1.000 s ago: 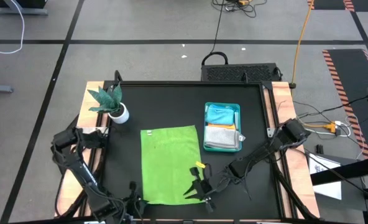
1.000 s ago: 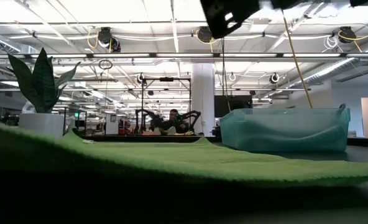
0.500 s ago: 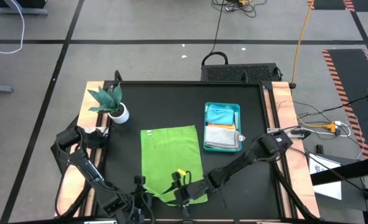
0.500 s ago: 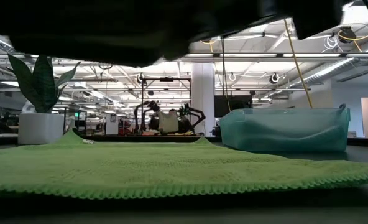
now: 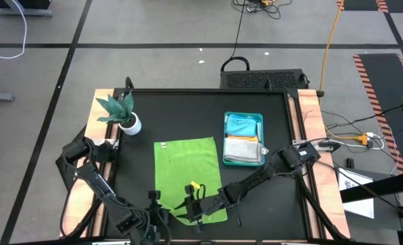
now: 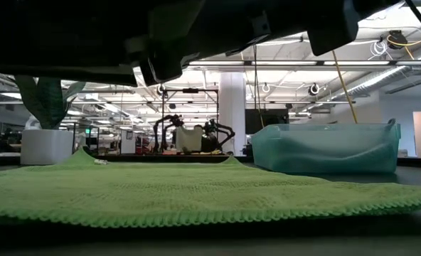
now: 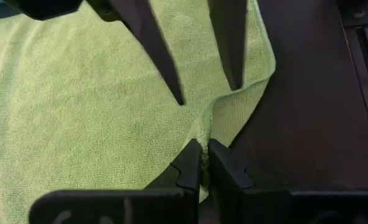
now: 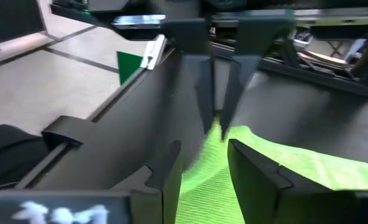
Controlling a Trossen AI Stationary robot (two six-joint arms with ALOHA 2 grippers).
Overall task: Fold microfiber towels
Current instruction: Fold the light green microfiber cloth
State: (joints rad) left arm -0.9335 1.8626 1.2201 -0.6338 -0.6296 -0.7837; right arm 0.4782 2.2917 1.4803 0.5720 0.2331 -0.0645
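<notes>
Black counter (image 5: pixel 188 116) holds lime green towel (image 5: pixel 184 170); at 6 o'clock, left claw (image 7: pixel 204 163) clamps its edge, right claw (image 8: pixel 204 168) apart

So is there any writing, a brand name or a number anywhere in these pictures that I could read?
None can be read.
White marks on the left claw's housing, in its own wrist view: cut off at the edge.
White marks on the right claw's housing, in its own wrist view: blurred.
Lime green towel: its small white label is too small to read.
Teal tray, plant pot: no label shows.
</notes>
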